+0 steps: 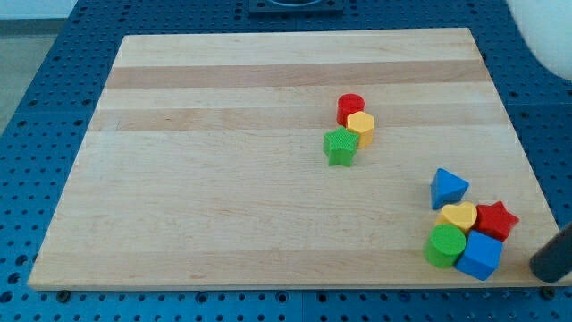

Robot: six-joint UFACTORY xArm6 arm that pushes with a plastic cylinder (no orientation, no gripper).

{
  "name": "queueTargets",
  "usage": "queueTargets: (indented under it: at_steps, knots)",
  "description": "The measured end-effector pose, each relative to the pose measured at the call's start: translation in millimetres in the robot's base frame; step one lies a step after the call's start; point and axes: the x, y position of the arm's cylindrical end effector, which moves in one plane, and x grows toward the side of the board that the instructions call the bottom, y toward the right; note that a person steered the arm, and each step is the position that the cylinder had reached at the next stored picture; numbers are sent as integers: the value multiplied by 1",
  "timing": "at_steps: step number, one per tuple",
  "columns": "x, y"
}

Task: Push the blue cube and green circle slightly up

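The blue cube (480,256) sits near the board's bottom right corner. The green circle (444,245) touches its left side. A yellow heart (458,216) and a red star (496,220) sit just above these two, packed against them. A blue triangle (447,188) lies a little above the heart. My tip (541,266) is a dark rod end at the view's right edge, to the right of the blue cube and over the board's bottom right corner, apart from all blocks.
A red circle (350,106), a yellow hexagon (361,127) and a green star (340,147) cluster right of the board's centre. The wooden board (223,179) lies on a blue perforated table. A white arm part shows at the top right corner.
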Motion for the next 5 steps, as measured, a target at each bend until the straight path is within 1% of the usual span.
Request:
queueTargets:
  at_steps: [2,3,5]
  knots:
    - [2,-48]
    - [2,-93]
    - [-41,-187]
